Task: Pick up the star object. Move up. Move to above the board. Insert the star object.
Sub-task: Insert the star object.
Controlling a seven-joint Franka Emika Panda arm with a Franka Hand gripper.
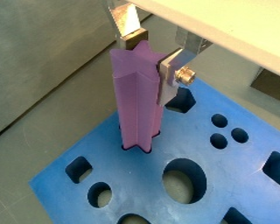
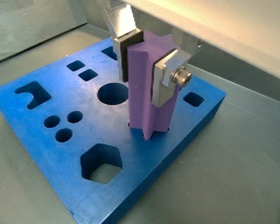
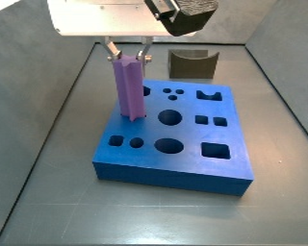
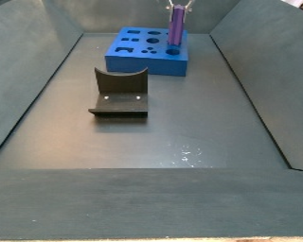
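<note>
The star object (image 1: 136, 96), a light-purple ridged prism, stands upright with its lower end in a hole of the blue board (image 1: 136, 166). That hole lies near one edge of the board (image 2: 94, 122). My gripper (image 1: 152, 59) is shut on the prism's top end, one pad flat against each side, as both wrist views show (image 2: 149, 63). In a side view the star object (image 3: 127, 91) rises from the board (image 3: 169, 178) under the gripper (image 3: 127, 56). From the far side view, the star object (image 4: 176, 24) stands at the board's (image 4: 141, 66) right end.
A dark olive fixture (image 3: 192, 64) stands on the floor beyond the board, and is nearer the camera in a side view (image 4: 120, 95). Sloping grey walls enclose the floor. The board has several other holes: circles, squares, a hexagon.
</note>
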